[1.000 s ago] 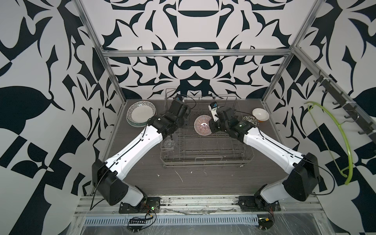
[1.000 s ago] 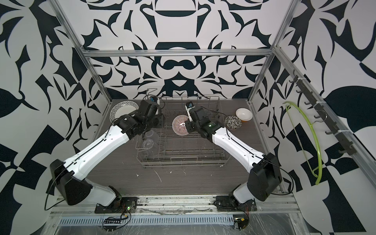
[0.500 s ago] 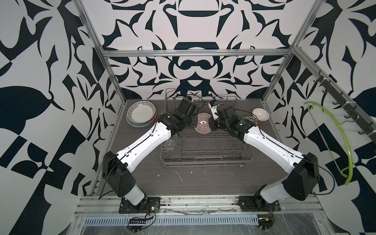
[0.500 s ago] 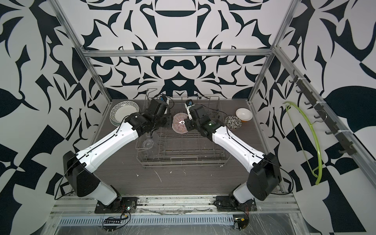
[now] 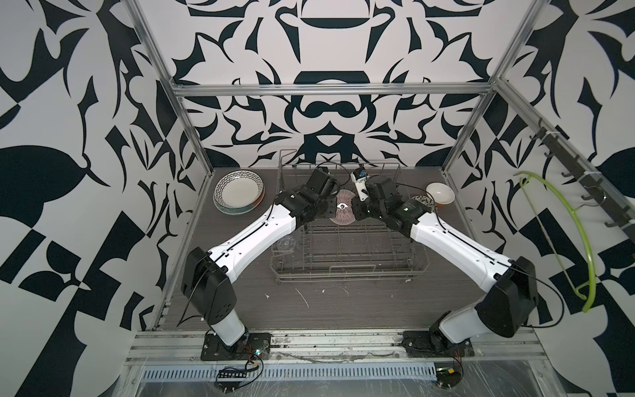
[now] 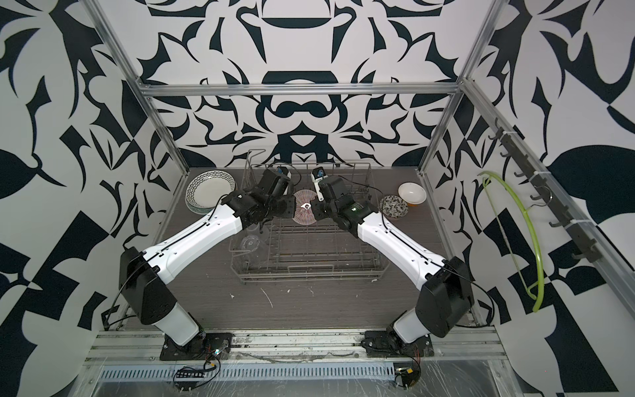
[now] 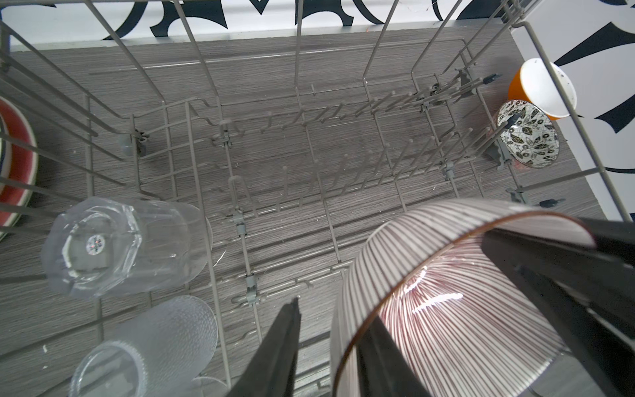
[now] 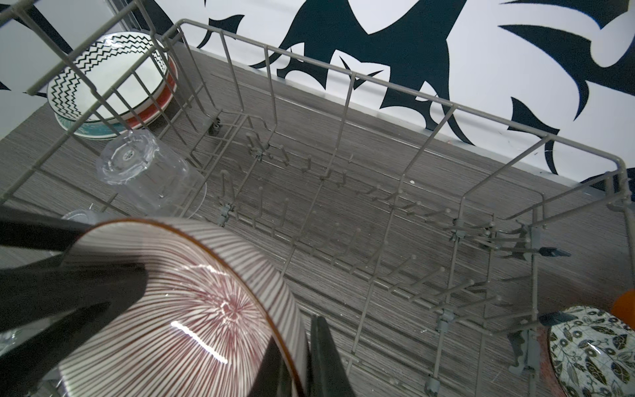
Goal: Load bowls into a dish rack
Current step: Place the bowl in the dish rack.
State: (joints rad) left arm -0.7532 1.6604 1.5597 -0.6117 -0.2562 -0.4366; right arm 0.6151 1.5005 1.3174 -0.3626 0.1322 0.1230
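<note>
The right fingers [image 8: 323, 357] are clenching the striped bowl [image 5: 342, 206] by its rim over the dish rack [image 5: 309, 275]; the left fingers [image 7: 281, 343] are straddling it loosely, closing; no bowl is resting inside yet; the floral bowl [image 6: 393, 206] and orange bowl [image 6: 412, 192] are waiting on the bench [image 5: 343, 309].

Glossy striped bowl [image 8: 192, 309], matt grey wire dish rack [image 5: 347, 247], wood-grain table [image 5: 343, 309]

Table [image 6: 326, 309] bears dish rack [image 6: 309, 275], plate stack [image 6: 210, 189], floral bowl [image 6: 394, 206], orange bowl [image 6: 412, 194].
</note>
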